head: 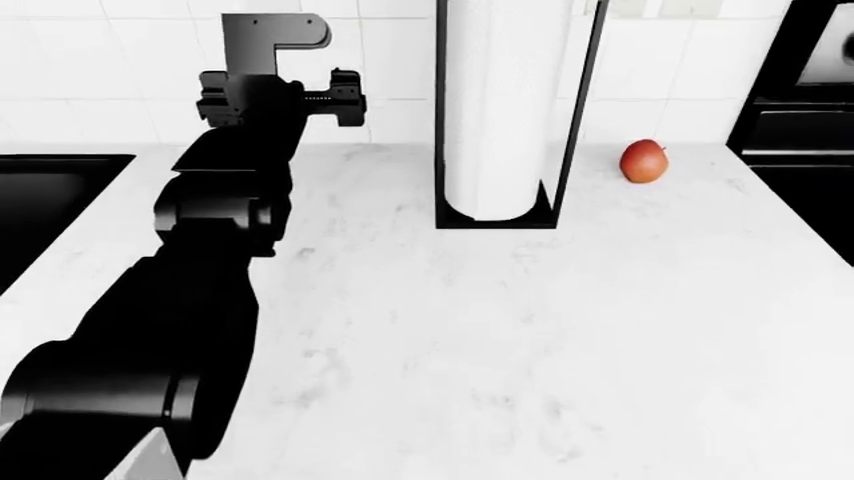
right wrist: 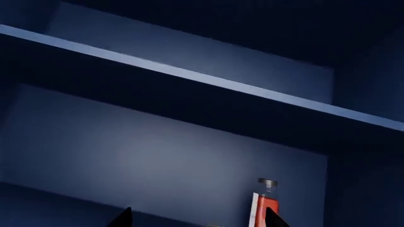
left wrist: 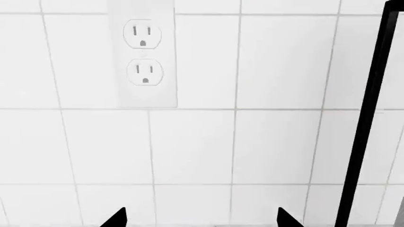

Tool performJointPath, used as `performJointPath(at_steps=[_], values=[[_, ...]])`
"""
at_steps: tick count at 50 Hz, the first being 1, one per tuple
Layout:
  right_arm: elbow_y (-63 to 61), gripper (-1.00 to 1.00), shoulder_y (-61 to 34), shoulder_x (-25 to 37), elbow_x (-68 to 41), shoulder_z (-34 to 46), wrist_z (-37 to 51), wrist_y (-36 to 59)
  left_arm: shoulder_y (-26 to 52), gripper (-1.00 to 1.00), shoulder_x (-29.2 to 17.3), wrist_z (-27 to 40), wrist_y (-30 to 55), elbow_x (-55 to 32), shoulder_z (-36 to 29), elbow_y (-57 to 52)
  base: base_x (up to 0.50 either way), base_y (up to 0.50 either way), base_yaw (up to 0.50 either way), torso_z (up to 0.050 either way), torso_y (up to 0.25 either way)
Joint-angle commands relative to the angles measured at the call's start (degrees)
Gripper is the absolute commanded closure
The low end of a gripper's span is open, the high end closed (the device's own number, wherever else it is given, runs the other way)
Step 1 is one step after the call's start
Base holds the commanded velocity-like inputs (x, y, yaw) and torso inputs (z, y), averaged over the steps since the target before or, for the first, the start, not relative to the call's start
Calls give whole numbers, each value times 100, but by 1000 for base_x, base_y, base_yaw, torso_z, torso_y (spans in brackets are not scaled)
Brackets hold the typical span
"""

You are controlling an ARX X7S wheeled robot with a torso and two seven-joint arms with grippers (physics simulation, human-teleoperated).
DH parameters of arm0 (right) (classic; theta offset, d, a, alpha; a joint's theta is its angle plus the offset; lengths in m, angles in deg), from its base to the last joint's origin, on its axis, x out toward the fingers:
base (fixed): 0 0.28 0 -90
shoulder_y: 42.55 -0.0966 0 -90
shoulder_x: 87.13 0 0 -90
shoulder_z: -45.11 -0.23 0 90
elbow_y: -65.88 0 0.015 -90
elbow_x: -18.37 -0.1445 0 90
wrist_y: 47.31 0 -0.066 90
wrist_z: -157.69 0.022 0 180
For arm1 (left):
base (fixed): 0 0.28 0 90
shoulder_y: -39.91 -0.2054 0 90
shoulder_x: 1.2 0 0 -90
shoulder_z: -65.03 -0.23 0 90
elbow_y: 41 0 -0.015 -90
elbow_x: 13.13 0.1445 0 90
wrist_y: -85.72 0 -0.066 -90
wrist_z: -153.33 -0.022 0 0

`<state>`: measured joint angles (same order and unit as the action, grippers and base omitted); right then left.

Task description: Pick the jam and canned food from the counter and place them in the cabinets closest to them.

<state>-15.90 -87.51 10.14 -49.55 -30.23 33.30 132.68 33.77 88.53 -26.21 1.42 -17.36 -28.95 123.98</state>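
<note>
Neither the jam nor the canned food shows in any view. The white marble counter (head: 561, 330) fills the head view. My left arm (head: 220, 230) reaches over it to the tiled back wall. In the left wrist view the left gripper (left wrist: 202, 218) is open, its two dark fingertips (left wrist: 117, 218) far apart with only wall tiles between them. The right gripper (right wrist: 198, 218) is open too and points into a dark blue cabinet (right wrist: 158, 156). The top of something small and light shows between its fingers. The right arm does not show in the head view.
A black-framed paper towel holder (head: 514, 110) stands at the back of the counter, with a red apple (head: 645, 160) to its right. A dark sink (head: 40, 200) lies at the left, a black oven (head: 801, 100) at the right. A wall outlet (left wrist: 144, 56) faces the left gripper. A red bottle (right wrist: 265, 205) stands in the cabinet under a shelf (right wrist: 202, 80).
</note>
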Motion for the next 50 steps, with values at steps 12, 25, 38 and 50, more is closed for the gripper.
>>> performJointPath(at_steps=[12, 25, 38, 50], values=[[-96, -100, -4, 67, -651, -49, 515, 0, 236, -100, -19, -136, -11, 62, 140, -1, -500, 0, 0, 0, 0], [105, -100, -4, 123, -1543, -109, 1175, 0, 369, -100, -105, -154, -145, -68, 390, -162, -500, 0, 0, 0, 0], [-543, -100, 719, 409, -3977, -15, 3186, -355, -1427, -100, -264, 91, 2362, -471, 369, -4869, -500, 0, 0, 0, 0], [-3057, -100, 3135, 1035, -4374, 198, 3251, -1438, -2942, -100, -546, 411, 4184, -921, 375, -9183, -500, 0, 0, 0, 0]])
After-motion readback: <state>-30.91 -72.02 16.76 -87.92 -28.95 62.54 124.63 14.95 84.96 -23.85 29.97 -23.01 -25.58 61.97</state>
